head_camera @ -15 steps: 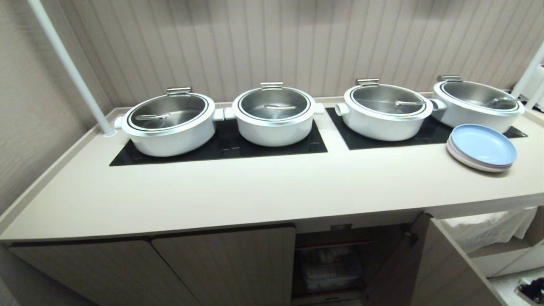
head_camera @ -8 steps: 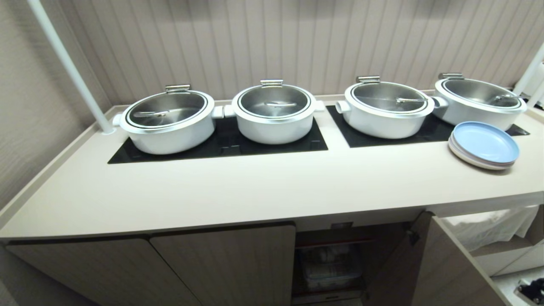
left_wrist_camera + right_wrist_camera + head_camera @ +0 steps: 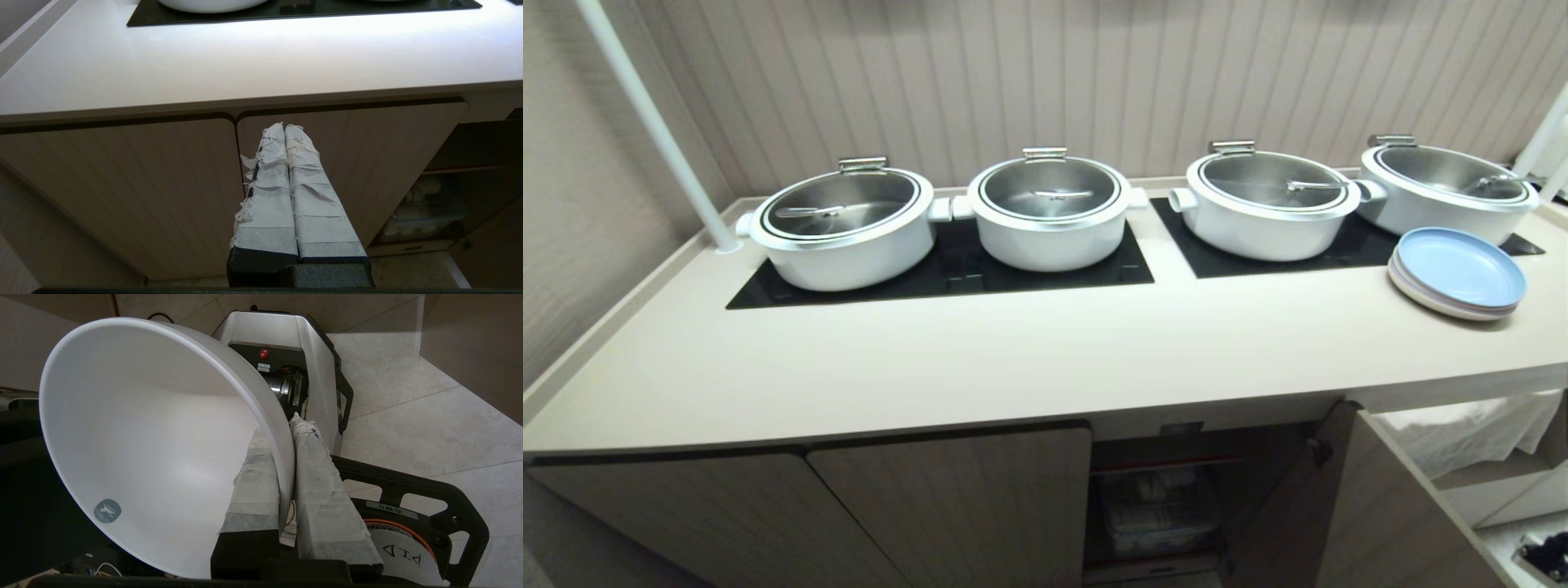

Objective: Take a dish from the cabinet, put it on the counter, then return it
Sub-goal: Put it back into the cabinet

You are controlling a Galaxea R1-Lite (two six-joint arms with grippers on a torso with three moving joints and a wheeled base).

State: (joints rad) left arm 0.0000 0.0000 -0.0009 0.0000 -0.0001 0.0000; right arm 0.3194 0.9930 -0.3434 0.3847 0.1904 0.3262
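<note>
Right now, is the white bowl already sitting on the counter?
No, the right end effector grips the bowl by its rim, off the counter.

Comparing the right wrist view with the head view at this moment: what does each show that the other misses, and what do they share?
Only the right wrist view: the right gripper shut on the rim of the white dish, held over the tiled floor beside the robot's base.

Only the head view: the counter, four lidded pots, a stack of plates, and the cabinet with one door open.

Shared: nothing that I can identify; neither arm appears in the head view.
</note>
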